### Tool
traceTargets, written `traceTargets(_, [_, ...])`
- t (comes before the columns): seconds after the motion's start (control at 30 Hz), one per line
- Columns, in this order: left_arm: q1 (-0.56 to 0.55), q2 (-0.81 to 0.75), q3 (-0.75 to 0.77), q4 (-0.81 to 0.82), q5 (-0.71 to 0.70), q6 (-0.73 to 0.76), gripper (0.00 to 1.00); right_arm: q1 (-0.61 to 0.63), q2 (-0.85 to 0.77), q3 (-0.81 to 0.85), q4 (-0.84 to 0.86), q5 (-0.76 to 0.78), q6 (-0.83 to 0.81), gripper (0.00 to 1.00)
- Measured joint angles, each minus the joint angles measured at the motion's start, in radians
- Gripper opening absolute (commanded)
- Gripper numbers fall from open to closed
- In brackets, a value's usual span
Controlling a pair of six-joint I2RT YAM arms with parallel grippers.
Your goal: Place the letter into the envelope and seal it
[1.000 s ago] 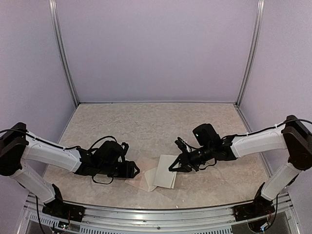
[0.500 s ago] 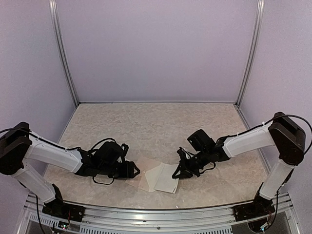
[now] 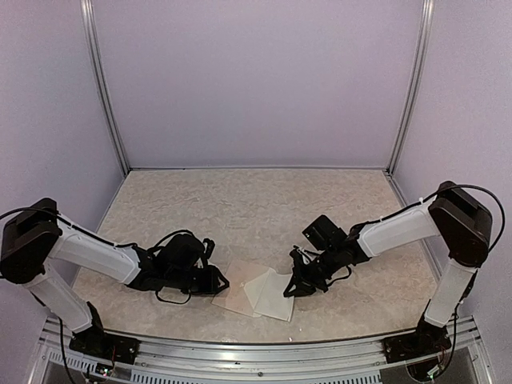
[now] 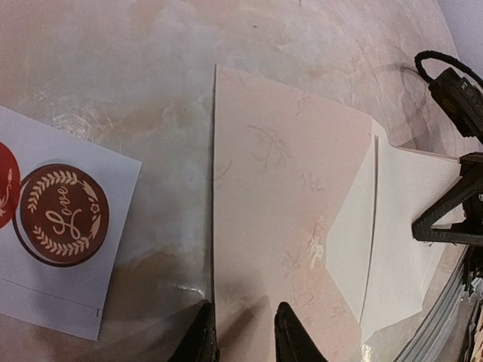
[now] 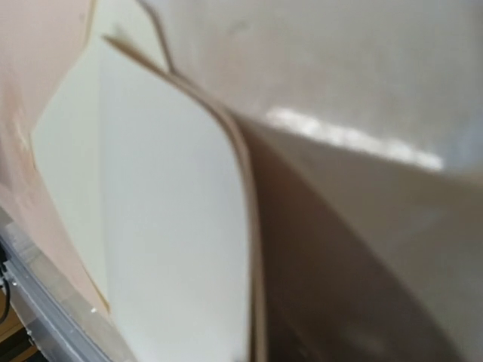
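Note:
The pale pink envelope (image 3: 238, 293) (image 4: 279, 181) lies flat near the table's front edge. The white letter (image 3: 274, 294) (image 4: 404, 241) overlaps its right side, and a white wedge shows in the envelope's mouth. My left gripper (image 3: 222, 282) (image 4: 245, 335) is low over the envelope's left edge. One finger sits at the edge and the other on the paper, with a narrow gap between them. My right gripper (image 3: 291, 289) (image 4: 423, 226) is shut on the letter's right edge. In the right wrist view the bowed letter (image 5: 173, 226) fills much of the frame, and the fingers are hidden.
A white sticker sheet (image 4: 64, 249) with round brown stickers lies just left of the envelope. The metal front rail (image 3: 256, 352) runs close in front of the papers. Marbled tabletop (image 3: 256, 208) stretches to the back wall.
My right arm has dropped lower, lowering the letter. The left jaws have narrowed over the envelope's edge.

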Motion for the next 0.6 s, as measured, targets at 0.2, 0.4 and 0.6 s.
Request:
traceTargets(0.2, [0.0,0.014,0.0,0.0,0.011,0.005,0.07,0.0,0.008,0.011,-0.003,-0.007,0.0,0.0])
traceTargets(0.4, [0.0,0.022,-0.001,0.002,0.026,0.016,0.0,0.0,0.018,0.024,-0.008,-0.016,-0.004,0.0])
traceTargets(0.6, [0.0,0.023,-0.001,0.006,0.031,0.029,0.0,0.0,0.037,0.038,-0.01,-0.023,-0.011,0.0])
